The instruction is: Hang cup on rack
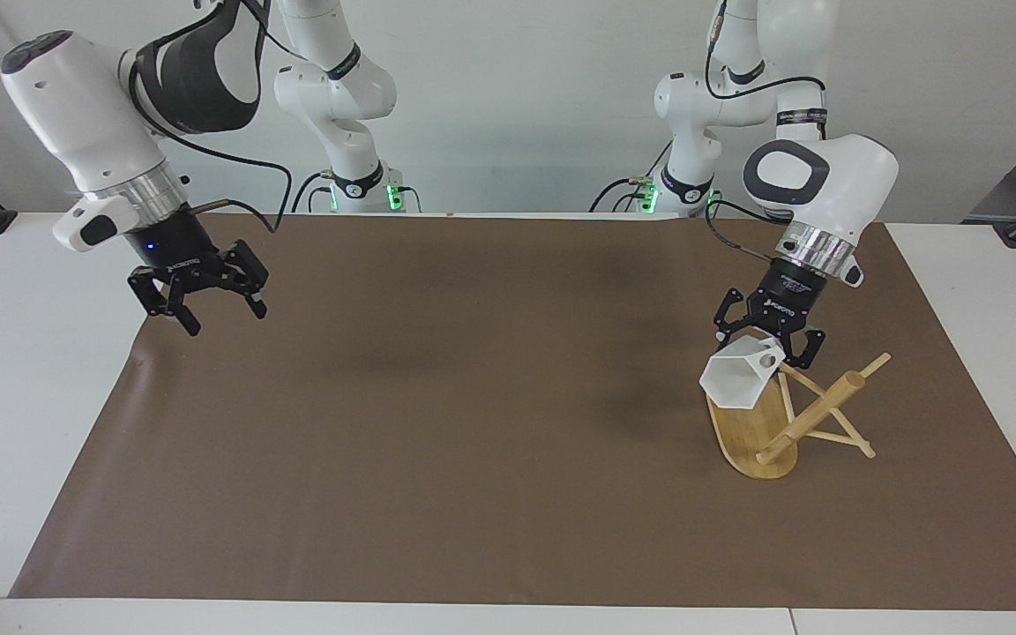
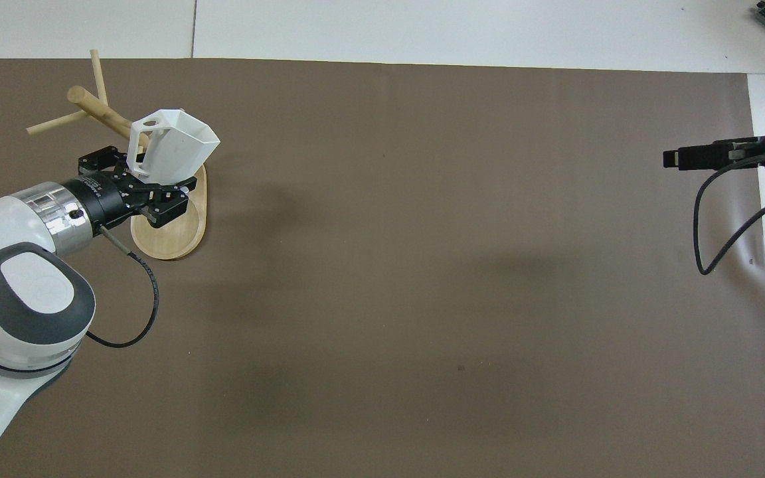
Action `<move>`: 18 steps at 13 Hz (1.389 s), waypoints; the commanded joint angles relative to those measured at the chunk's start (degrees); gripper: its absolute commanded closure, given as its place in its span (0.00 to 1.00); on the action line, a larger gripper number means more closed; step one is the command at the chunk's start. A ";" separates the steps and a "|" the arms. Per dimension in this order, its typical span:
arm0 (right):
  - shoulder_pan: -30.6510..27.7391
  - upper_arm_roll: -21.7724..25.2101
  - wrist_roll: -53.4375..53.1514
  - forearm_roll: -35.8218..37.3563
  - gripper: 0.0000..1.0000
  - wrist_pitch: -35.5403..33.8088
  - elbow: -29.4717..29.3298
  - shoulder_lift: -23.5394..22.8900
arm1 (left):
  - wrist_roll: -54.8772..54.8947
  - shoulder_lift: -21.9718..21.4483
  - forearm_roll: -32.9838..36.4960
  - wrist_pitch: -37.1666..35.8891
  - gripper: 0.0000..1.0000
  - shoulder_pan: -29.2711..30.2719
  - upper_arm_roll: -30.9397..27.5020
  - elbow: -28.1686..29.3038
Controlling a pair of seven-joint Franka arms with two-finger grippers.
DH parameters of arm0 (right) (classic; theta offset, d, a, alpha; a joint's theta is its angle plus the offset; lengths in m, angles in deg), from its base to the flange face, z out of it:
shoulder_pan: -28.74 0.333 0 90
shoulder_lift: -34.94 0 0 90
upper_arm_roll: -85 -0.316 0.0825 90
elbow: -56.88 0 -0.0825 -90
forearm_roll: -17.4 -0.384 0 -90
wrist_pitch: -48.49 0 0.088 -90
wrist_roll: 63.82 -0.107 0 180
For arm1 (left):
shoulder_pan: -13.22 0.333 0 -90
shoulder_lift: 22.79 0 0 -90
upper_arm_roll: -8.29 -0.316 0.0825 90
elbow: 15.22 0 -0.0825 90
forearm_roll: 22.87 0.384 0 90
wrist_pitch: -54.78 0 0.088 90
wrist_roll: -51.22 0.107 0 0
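Observation:
My left gripper (image 1: 767, 347) is shut on the small white faceted cup (image 1: 737, 381) and holds it tilted in the air over the rack's oval base (image 1: 744, 441). The cup's handle with its round hole points toward the thin pegs, close to the post (image 1: 817, 413); I cannot tell if it touches a peg. The overhead view shows the left gripper (image 2: 138, 180), the cup (image 2: 176, 141), the base (image 2: 173, 232) and the post (image 2: 98, 108). My right gripper (image 1: 210, 313) is open and empty over the mat's edge at the right arm's end; only part of the right gripper (image 2: 680, 159) shows in the overhead view.
A brown mat (image 1: 473, 459) covers most of the white table (image 1: 23, 397). A black cable loops down from the right wrist (image 2: 708, 226).

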State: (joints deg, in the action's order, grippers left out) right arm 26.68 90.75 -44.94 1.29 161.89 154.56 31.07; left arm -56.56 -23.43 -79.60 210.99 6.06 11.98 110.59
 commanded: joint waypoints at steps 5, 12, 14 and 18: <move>0.12 1.81 1.16 14.94 0.00 -6.53 2.17 2.72 | -1.99 2.40 0.74 2.25 1.00 0.04 0.09 -1.79; 0.21 1.02 0.72 15.76 0.00 -12.76 0.68 5.62 | -5.41 2.84 0.74 3.92 1.00 0.48 0.00 -2.23; 0.21 0.76 0.63 15.58 0.00 -15.65 -1.07 5.62 | -6.29 3.19 0.74 4.89 1.00 0.48 0.09 -2.23; 0.30 0.40 -1.91 15.58 0.00 -21.46 -4.77 5.53 | -9.28 3.45 0.74 6.20 1.00 0.57 0.00 -2.23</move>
State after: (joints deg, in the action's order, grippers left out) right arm 27.09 91.46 -45.38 15.97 143.11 151.72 36.49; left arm -63.99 -20.90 -79.60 215.54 6.28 11.74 109.39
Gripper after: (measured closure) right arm 0.000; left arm 0.229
